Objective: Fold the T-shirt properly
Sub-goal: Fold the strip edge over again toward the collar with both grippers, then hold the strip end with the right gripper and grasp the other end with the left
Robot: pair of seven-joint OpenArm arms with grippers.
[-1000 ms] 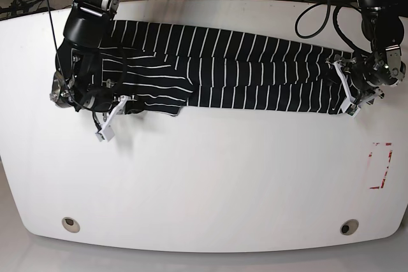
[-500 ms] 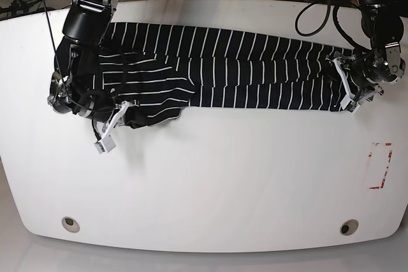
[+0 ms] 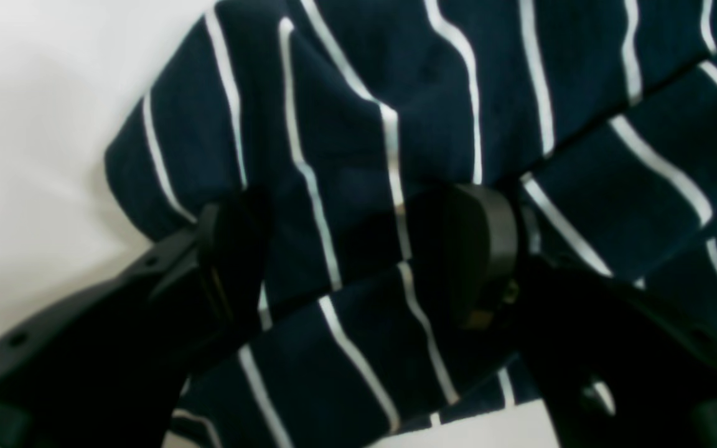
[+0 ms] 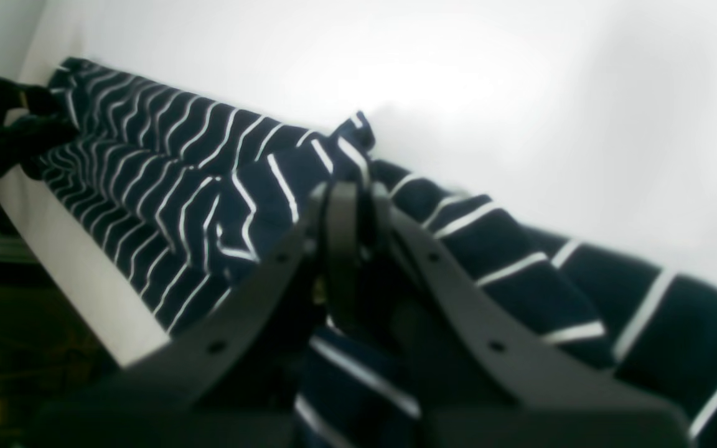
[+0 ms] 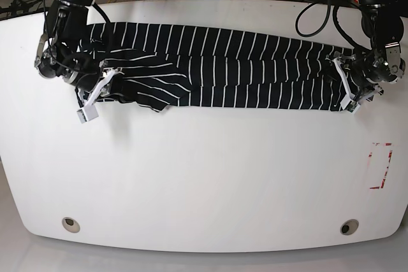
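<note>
The T-shirt (image 5: 236,68) lay stretched in a long folded band across the far part of the white table (image 5: 210,176), one end at each arm. Right gripper (image 4: 349,205) had its fingers (image 4: 341,236) pressed fully together, pinching a bunched fold of striped cloth; cloth ran away from the fingertips toward the far table edge and also spilled down beside the fingers on the near side. In the base view that gripper (image 5: 95,90) sat at the crumpled sleeve end, cloth there lifted and rumpled around the fingers. Left gripper (image 3: 358,249) had its fingers (image 3: 480,249) spread wide, straddling the shirt's hem end; striped cloth filled the gap between them and lay under both fingertips, with a fold line crossing between the fingers. Could not tell whether the fingers actually pressed the cloth or only rested over it. Bare table showed just beyond one fingertip of the left gripper. In the base view the left gripper (image 5: 349,87) was at the band's other end, close to the table's edge. A red-outlined rectangle mark (image 5: 380,165) sat on the table, well apart from the shirt.
</note>
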